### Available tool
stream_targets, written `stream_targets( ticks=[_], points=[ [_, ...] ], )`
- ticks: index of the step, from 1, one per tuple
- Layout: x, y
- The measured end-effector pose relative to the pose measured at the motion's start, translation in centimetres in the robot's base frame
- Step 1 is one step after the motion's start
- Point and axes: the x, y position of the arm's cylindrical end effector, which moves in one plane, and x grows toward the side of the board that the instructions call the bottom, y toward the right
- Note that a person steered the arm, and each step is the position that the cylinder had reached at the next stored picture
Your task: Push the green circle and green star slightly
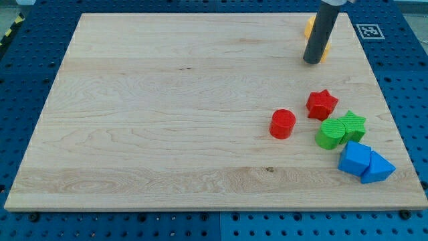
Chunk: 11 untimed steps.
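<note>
Centrally, a pale wooden board [167,120] lies on a blue pegboard table [27,53]. My tip [311,62], a bare rod with nothing that opens or closes, rests at one o'clock, partly covering a yellow block [326,52]. At four o'clock two blue blocks [354,158] [377,167] touch. Just above them, the green circle [330,134] touches the green star [352,124]. A red star [322,104] sits above these, near a red cylinder [283,124] at its eight o'clock.

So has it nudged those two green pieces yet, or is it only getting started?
Nothing looks done yet. The green circle and green star sit touching near the view's right edge, between the red star and the blue blocks. My tip is far above them, near the view's top beside a yellow block. The approach and the push are left.
</note>
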Motion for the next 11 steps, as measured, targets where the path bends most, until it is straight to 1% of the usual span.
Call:
stream_targets(
  ticks=[1,3,4,5,6,7,8,9,11],
  points=[
    [-1.3,0.1],
    [-1.9,0.7],
    [-1.9,0.2],
    [0.0,-5.9],
    [5.0,-12.7],
    [12.1,-15.0],
    [18.4,-14.8],
    [19.7,-12.9],
    [19.5,-4.1]
  ],
)
